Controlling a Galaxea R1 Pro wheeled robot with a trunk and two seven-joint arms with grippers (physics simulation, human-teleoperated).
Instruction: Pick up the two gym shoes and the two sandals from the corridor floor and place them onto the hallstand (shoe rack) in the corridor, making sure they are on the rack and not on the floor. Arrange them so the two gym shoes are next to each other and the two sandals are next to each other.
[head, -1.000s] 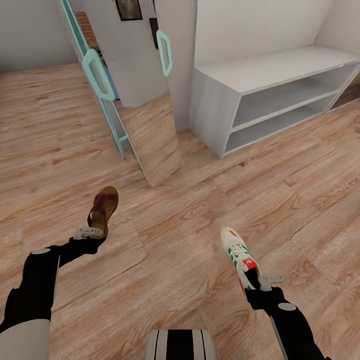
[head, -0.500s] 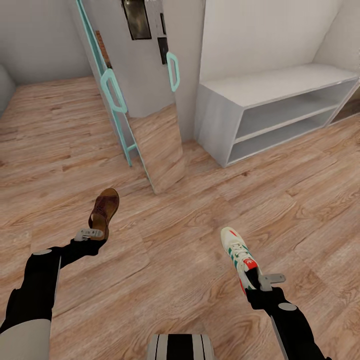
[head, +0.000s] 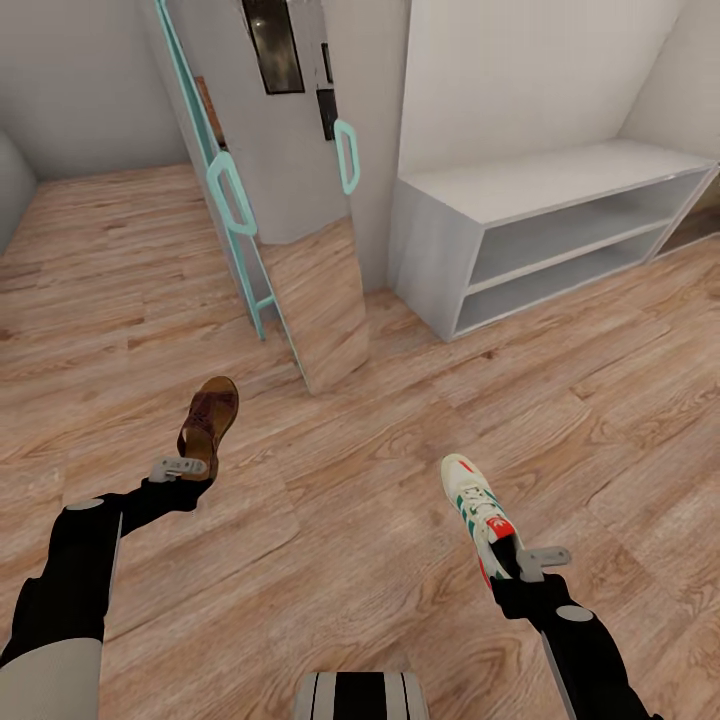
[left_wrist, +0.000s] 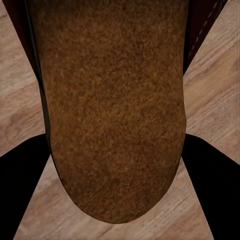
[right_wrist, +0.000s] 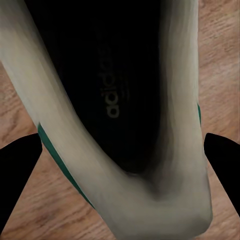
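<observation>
The right gripper (head: 522, 563) pinches the heel of the white lace-up gym shoe with green stripes and red-orange accents (head: 477, 505), held above the light wood-grain corridor floor (head: 380, 480). The heel collar (right_wrist: 165, 190) is probably soft and light, and stiffest at its rim, so a heel grip suits it. The left gripper (head: 180, 467) pinches the heel end of the dark brown leather sandal with tan footbed (head: 208, 420); its flat sole (left_wrist: 112, 115) looks firm, probably light. Both arms reach forward, low. Farther off stands the pale grey two-slot hallstand bench (head: 540, 195), its top bare.
</observation>
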